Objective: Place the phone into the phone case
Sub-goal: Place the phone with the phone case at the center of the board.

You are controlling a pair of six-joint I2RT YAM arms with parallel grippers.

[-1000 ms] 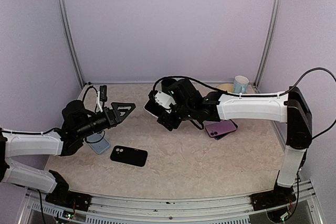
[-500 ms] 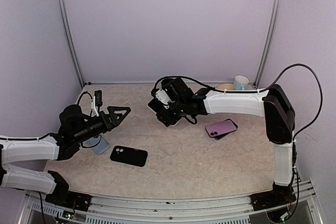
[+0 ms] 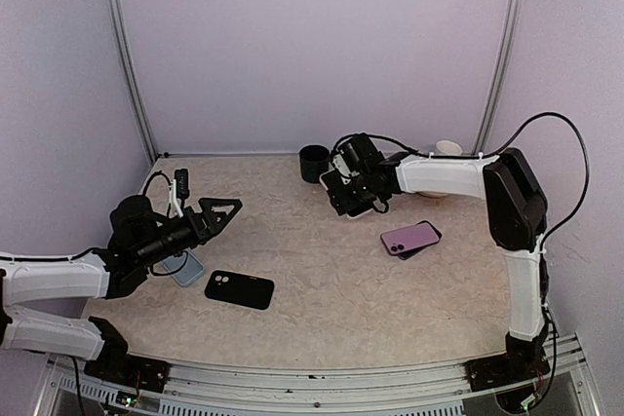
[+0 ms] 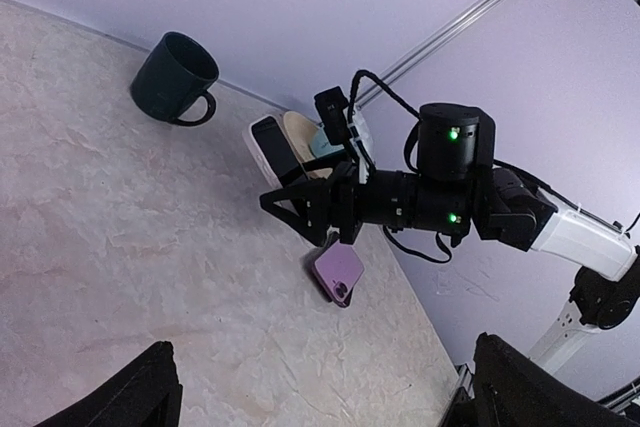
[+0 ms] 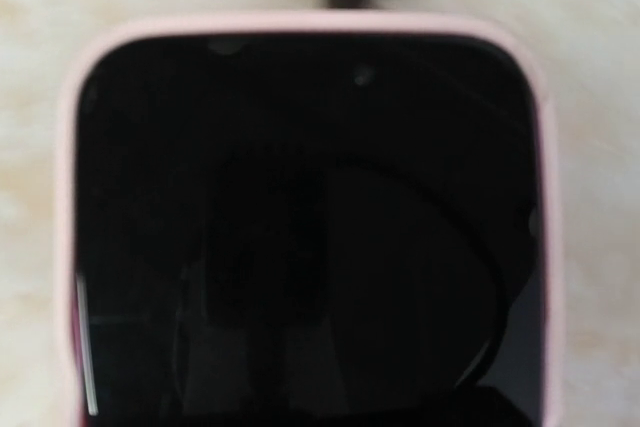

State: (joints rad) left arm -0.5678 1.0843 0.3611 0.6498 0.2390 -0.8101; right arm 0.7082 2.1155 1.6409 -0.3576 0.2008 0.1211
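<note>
The pale stone-patterned table (image 3: 370, 323) carries everything, and I take the black phone case (image 3: 239, 289) lying flat on it as my marker. The right arm (image 3: 458, 174) stretches far beyond that case and off to its right. The left arm (image 3: 58, 275) lies low on the case's left. The right gripper (image 3: 349, 192) is clamped on the phone (image 5: 300, 227) across its long edges. The phone is a dark screen with a pink rim, and it seems to be lifted off the table, well apart from the case. Whether the rim is the phone's own body or a cover, I cannot tell. The left gripper (image 3: 222, 209) hangs just beyond the case's left end with its jaws spread wide and nothing in them. A dark green mug (image 3: 314, 163) stands far beyond the case, near the held phone. A purple phone (image 3: 409, 237) rests on something dark well to the case's right, and a blue slab (image 3: 185, 268) lies just left of the case. My worry is the later fitting into the case, though for now I am carrying the phone away from it. An edge grip could let the phone twist or slip, and a skewed phone would jam on one corner of the case. Unpinned, the case might skid, and the two arms could knock together above it.
</note>
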